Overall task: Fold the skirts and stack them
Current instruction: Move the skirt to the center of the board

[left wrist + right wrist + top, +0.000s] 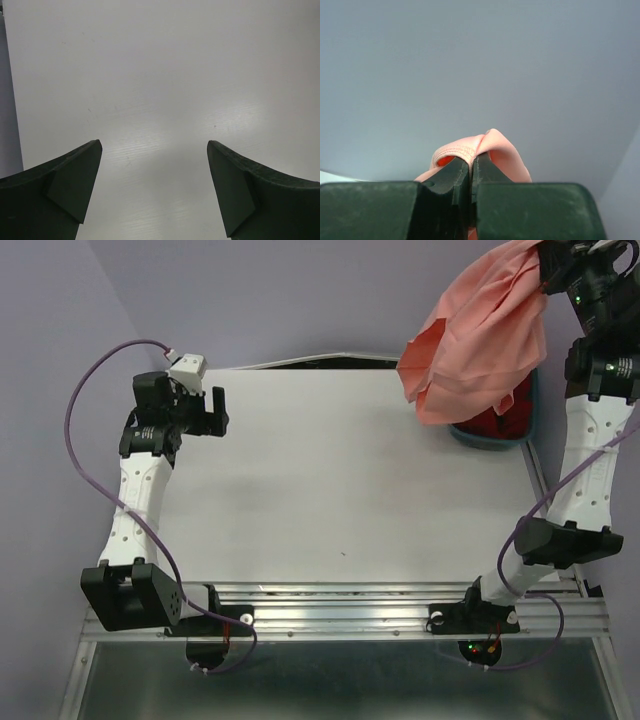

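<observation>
the left arm rises from its base along the left side, elbow bent, wrist turned inward. the left gripper hangs with its jaws spread wide, nothing between them. the right arm stretches far and high on the right. the right gripper has its jaws pressed together on a fold of the salmon-pink skirt.

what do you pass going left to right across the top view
purple cable → left gripper → pink skirt → right gripper, shut on that skirt. basin and red skirt share the pink one's span, so left out
</observation>
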